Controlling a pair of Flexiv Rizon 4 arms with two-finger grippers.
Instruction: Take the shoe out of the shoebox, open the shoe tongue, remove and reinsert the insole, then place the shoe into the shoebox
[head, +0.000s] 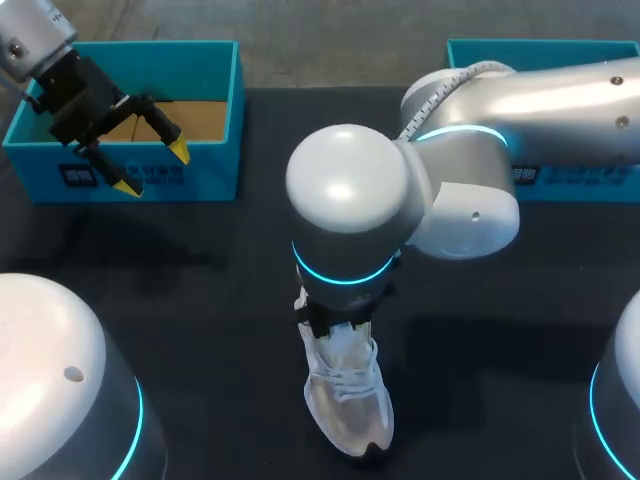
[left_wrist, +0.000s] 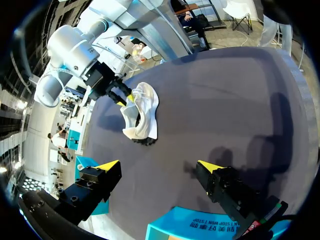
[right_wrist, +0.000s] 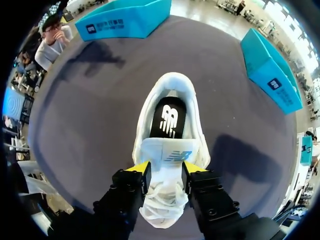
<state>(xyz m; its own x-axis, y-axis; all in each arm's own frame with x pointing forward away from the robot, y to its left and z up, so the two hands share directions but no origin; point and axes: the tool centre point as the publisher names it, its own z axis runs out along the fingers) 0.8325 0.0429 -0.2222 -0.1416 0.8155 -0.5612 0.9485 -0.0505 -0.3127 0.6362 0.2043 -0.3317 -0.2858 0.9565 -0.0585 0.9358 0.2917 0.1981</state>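
A white sneaker stands upright on the black table near its front middle, toe toward me. My right arm comes in over it, and its wrist hides the gripper in the head view. In the right wrist view my right gripper is shut on the shoe tongue, one yellow tip on each side. Past the tongue the black insole lies inside the shoe. The left wrist view shows the sneaker with that gripper at its tongue. My left gripper hangs open and empty in front of the left blue shoebox.
A second blue box stands at the back right, partly behind my right arm. Both boxes sit along the far edge, well away from the shoe. Bare black tabletop lies around the sneaker.
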